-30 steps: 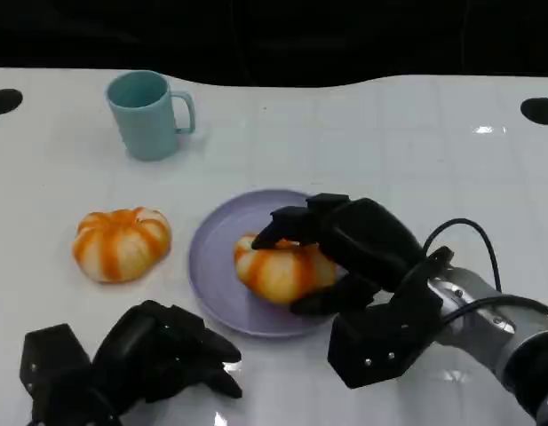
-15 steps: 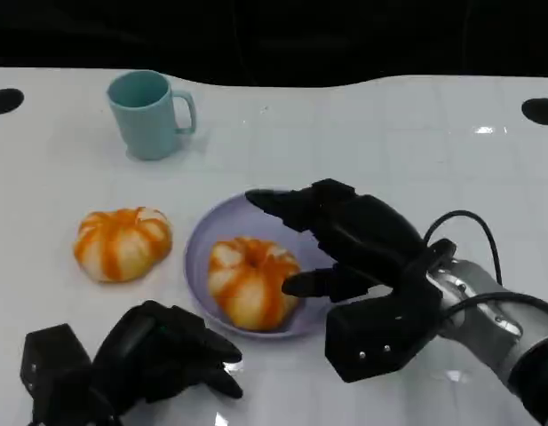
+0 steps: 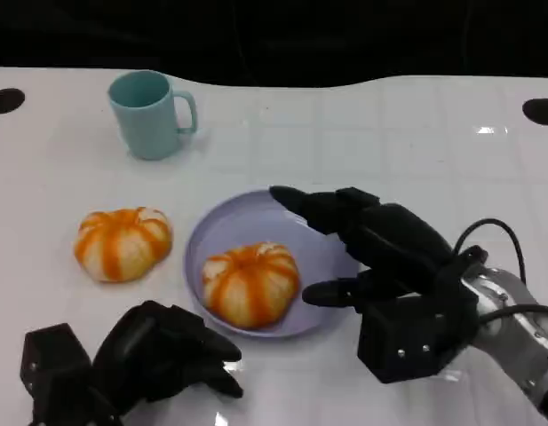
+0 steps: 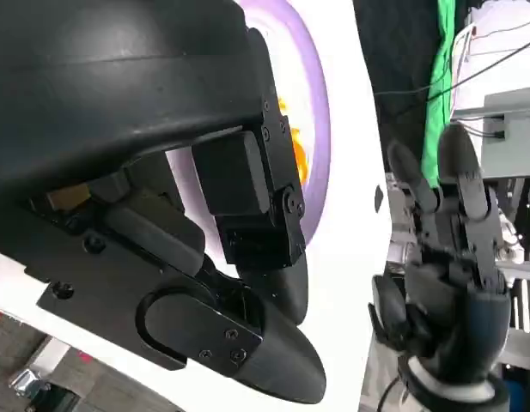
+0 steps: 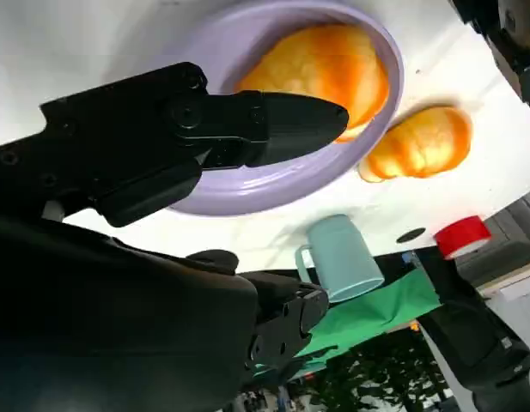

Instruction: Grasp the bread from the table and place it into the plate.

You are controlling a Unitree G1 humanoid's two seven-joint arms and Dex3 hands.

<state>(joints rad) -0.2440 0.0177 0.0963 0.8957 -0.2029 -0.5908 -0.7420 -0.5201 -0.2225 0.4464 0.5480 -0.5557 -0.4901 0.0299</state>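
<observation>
Bright even light, glare on white table (image 3: 416, 133), sharp focus

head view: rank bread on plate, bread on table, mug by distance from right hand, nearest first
1. bread on the plate, just beside the right hand, on its left-hand side.
2. bread on the table, left of the plate.
3. mug, far back left.

Head view high above the table; both close wrist views sharing the plate (image 3: 320, 257).

plate's (image 3: 211, 240) right rim behind robot hand (image 3: 380, 244)
</observation>
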